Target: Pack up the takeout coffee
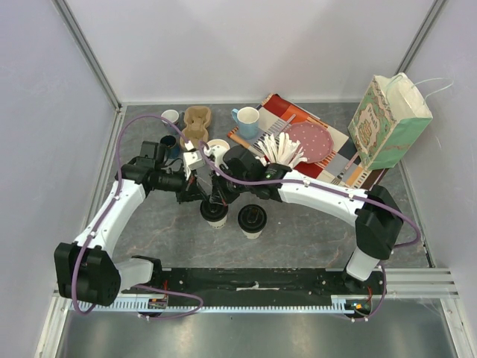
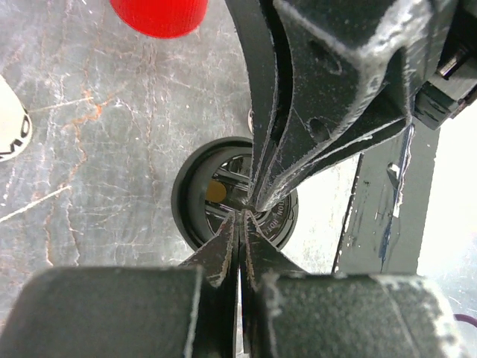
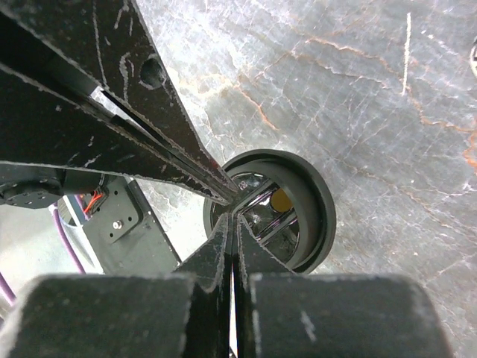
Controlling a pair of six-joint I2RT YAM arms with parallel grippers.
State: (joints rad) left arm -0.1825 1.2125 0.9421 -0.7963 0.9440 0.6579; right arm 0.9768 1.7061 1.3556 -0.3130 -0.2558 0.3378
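Left claw [image 2: 240,218], right claw [image 3: 232,218] shut, empty, tip to tip above one cup [image 2: 195,198]. Nothing packed; second cup [image 1: 252,219] beside, bag [image 1: 389,123] far right.

This is a robot test cell in a lab, not a café. Plain white panels [image 1: 261,45] in aluminium framing [image 1: 88,52] box in a grey marbled table [image 1: 313,239]. Behind the jaws, two white arms [image 1: 328,195] are bolted to a black rail [image 1: 253,277] at the table's near edge, with purple cables [image 1: 97,224] looped along them. Beyond the jaws sit staged props: a light blue mug [image 1: 247,119], a patterned placemat [image 1: 339,153] and a paper gift bag [image 1: 387,123]. Lidded takeout cups [image 1: 252,220] stand right by the jaws.
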